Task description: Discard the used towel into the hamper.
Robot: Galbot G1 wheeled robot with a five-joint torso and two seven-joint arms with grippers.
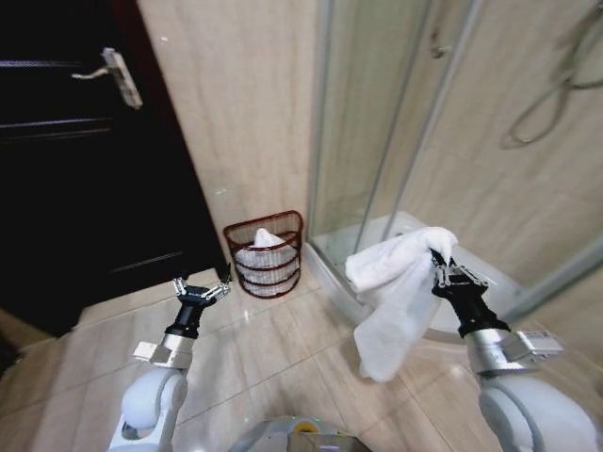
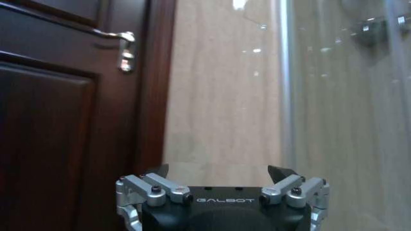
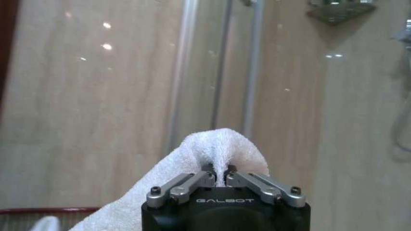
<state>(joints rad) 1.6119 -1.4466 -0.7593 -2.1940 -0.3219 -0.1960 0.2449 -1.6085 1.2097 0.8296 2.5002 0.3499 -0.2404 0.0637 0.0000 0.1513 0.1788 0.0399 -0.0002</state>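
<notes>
Towel (image 1: 396, 297), white and drooping, hangs pinched by a fold in the right gripper (image 1: 448, 274), held high so it clears the floor, well apart from the hamper (image 1: 266, 254) by the wall, while the left gripper (image 1: 201, 287) waits wide-fingered and empty

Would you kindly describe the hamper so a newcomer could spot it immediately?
Find the glass shower enclosure; at its corner, against the beige wall, the hamper stands on the floor. It is a small reddish-brown openwork basket holding something white, unlike the solid dark door nearby.

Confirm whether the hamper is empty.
No. The hamper already holds a white cloth, while the right gripper grips the towel away from it.
</notes>
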